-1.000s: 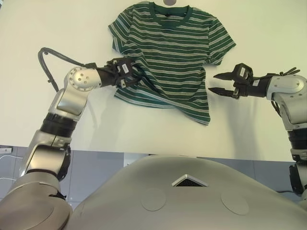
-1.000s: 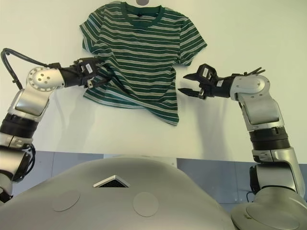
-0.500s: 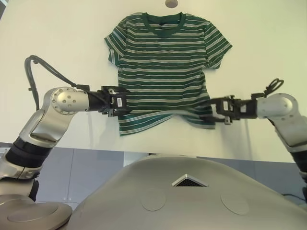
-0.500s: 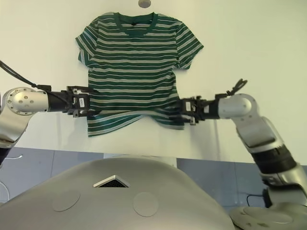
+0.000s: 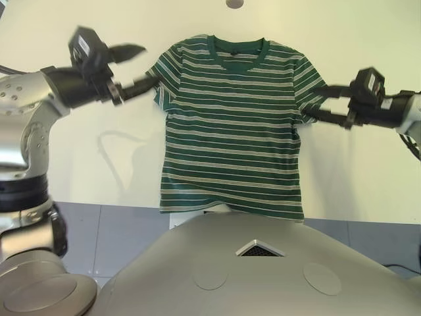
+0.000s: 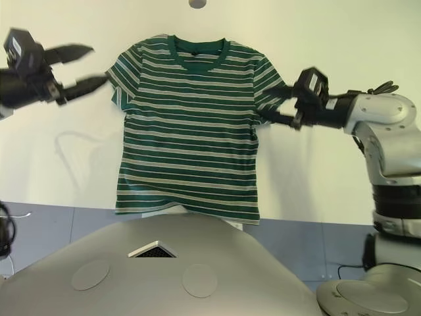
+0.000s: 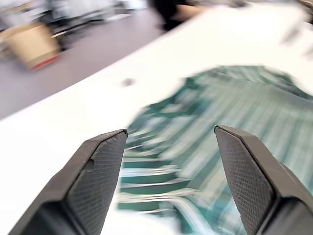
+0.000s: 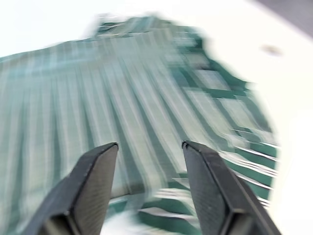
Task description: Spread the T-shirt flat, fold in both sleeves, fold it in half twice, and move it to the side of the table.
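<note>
In both wrist views the green-and-white striped cotton T-shirt [image 7: 176, 127] is smeared, its stripes running together. The small grey round mark [image 5: 233, 2] on the white table [image 5: 368, 164] is cut by the head views' top edge, leaving too little to identify.

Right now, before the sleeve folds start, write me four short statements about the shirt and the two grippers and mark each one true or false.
1. The T-shirt lies spread out on the table, with its collar at the end away from the robot. True.
2. Both sleeves are folded in over the shirt's body. False: the left sleeve and the right sleeve both lie out to the sides.
3. The left gripper has its fingers open, up by the left sleeve. True.
4. The right gripper is shut on the collar. False: its fingers are open, and it is at the right sleeve.
</note>
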You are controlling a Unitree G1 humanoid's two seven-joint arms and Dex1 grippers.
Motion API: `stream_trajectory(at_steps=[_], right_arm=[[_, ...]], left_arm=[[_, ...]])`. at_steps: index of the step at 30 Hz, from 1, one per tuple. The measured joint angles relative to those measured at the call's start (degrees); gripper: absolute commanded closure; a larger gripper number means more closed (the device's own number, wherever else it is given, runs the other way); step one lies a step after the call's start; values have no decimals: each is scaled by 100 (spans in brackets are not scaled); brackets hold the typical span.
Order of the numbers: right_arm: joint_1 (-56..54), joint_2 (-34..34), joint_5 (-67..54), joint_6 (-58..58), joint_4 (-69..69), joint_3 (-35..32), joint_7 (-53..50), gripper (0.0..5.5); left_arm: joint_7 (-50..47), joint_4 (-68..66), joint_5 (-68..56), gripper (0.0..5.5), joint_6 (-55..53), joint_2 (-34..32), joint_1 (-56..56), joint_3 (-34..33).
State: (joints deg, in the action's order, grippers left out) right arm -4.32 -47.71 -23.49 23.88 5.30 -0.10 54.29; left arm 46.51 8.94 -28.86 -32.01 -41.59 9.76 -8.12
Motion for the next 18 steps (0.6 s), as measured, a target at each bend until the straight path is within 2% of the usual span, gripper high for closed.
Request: stream_trajectory(at_steps=[1, 4, 11, 16, 18], right_arm=[[-82, 383, 85, 68, -308, -78, -502, 304], [-108, 878, 92, 180, -587, -268, -1095, 304], [-144, 1307, 154, 175, -940, -422, -1526, 304], [-145, 1480, 346, 151, -1029, -426, -1752, 304], [-146, 1548, 373, 135, -1155, -445, -1859, 304]], left_arm=[[-481, -699, 43, 221, -161, 331, 244, -51], [-878, -1774, 322, 221, -152, 662, 406, 17], [-802, -3346, 807, 350, 336, 1110, 788, 349], [-636, -3918, 1081, 420, 827, 1235, 1095, 464], [-570, -3996, 1147, 466, 977, 1267, 1104, 486]])
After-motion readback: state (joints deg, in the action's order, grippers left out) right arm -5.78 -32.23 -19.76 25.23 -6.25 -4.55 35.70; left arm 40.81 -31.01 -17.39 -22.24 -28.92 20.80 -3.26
